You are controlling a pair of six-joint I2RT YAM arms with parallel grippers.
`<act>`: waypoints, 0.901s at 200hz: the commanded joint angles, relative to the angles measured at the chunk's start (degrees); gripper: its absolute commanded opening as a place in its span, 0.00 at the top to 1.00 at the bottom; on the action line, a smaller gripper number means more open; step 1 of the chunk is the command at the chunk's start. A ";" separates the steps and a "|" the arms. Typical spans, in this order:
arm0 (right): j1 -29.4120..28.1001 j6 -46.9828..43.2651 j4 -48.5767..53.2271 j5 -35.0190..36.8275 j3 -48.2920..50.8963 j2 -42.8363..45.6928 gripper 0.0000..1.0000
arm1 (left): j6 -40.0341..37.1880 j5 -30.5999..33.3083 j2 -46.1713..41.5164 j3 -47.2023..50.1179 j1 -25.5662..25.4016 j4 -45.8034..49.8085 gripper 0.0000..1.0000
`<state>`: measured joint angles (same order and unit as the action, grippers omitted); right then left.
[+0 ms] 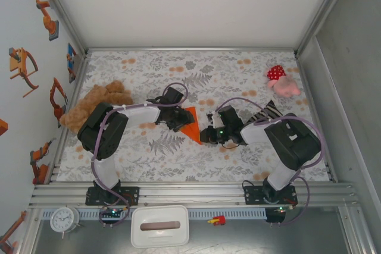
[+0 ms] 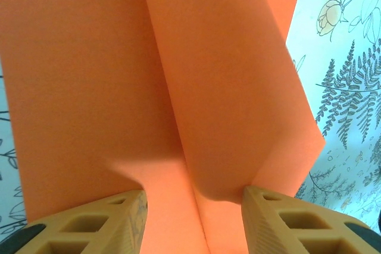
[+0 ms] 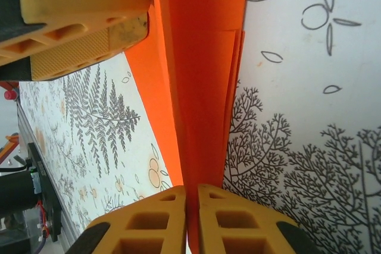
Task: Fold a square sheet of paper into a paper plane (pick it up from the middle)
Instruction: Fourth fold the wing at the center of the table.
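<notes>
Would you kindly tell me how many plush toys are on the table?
2. A brown teddy bear lies at the left edge, and a red-and-pink polka-dot plush sits near the far right corner. More may be hidden.

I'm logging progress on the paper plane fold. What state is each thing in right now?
orange paper: folded into long creased layers, between the two grippers.
left gripper: fingers apart, astride a raised fold of the paper.
right gripper: shut on the paper's edge.
teddy bear: lying apart from both grippers at the table's left edge.
polka-dot plush: lying apart from both grippers, far right.
</notes>
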<state>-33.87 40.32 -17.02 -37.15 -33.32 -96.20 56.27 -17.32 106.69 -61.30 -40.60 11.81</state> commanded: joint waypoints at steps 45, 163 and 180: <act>0.33 -0.50 -1.00 -1.88 -0.12 -2.92 0.93 | -0.27 3.05 4.00 1.36 -0.38 6.37 0.54; 0.34 -1.21 5.00 -0.03 -0.52 4.23 0.83 | -1.67 2.73 5.56 0.04 -0.39 9.12 0.53; 0.29 -1.12 4.80 -0.29 -0.64 3.94 0.83 | -1.69 2.75 5.68 0.00 -0.39 9.37 0.53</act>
<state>-33.47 39.86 -13.52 -37.89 -33.32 -92.07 56.05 -17.28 107.77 -63.11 -40.58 14.37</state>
